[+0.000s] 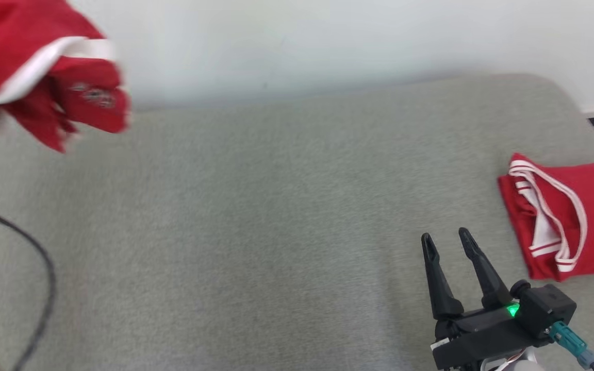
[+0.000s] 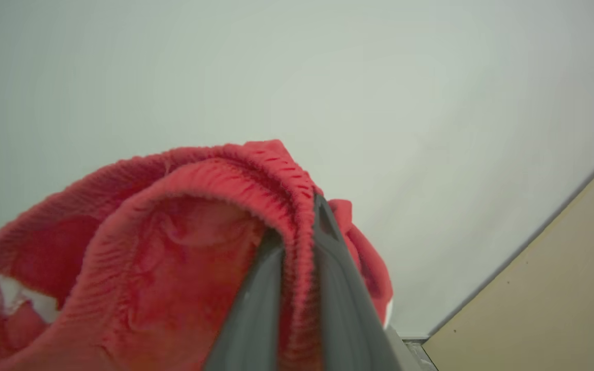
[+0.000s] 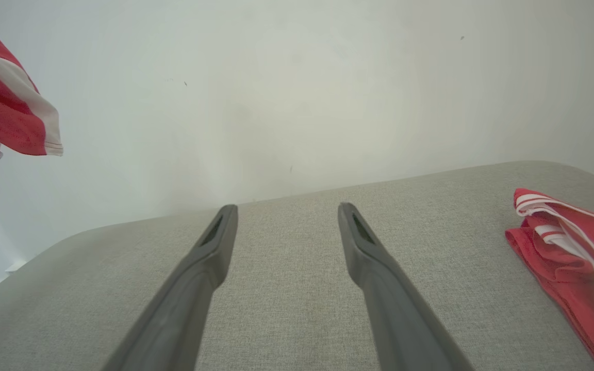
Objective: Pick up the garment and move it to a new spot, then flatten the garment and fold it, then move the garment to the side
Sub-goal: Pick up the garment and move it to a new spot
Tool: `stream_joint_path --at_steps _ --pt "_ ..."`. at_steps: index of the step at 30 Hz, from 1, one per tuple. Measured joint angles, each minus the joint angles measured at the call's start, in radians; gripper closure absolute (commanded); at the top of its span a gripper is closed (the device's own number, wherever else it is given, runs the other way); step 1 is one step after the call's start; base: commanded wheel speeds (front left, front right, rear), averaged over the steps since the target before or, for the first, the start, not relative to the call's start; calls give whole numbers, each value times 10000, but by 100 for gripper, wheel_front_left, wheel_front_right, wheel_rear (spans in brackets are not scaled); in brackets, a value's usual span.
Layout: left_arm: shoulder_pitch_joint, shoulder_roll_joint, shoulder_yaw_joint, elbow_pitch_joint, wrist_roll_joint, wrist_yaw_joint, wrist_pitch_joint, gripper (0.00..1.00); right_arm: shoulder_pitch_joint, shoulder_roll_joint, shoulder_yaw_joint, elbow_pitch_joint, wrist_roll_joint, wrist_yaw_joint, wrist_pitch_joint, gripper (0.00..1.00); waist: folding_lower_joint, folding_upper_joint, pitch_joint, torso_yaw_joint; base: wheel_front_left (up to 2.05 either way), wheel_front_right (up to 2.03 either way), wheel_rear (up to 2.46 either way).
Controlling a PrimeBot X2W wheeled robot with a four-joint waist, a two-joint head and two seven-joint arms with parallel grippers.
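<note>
A red garment with white trim (image 1: 44,67) hangs bunched in the air at the upper left of the head view, above the grey surface. The left wrist view has my left gripper (image 2: 299,221) shut on a thick fold of this red fabric (image 2: 173,247), held up against the white wall. In the right wrist view the same garment (image 3: 3,118) hangs at the far left. My right gripper (image 1: 445,236) hovers low over the surface at the lower right, open, with nothing between its fingers (image 3: 286,208).
A second red jersey (image 1: 570,216) lies folded at the right edge of the grey padded surface (image 1: 276,206), close to my right gripper. A black cable (image 1: 44,273) loops at the left. A white wall (image 1: 328,41) backs the surface.
</note>
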Motion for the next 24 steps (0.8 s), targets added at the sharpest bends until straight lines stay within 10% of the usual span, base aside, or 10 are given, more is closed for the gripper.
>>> stream_joint_path --at_steps 14,24 --pt "2109 -1810 -2989 -299 752 -148 -1026 100 508 -59 -322 -418 -40 0 270 0 2 0 -462 -1860 0 0 0" --pt "3520 -1776 -5173 3342 2734 -236 -3101 100 528 -31 -291 -604 -35 0 314 0 3 1 -247 -3018 0 0 0"
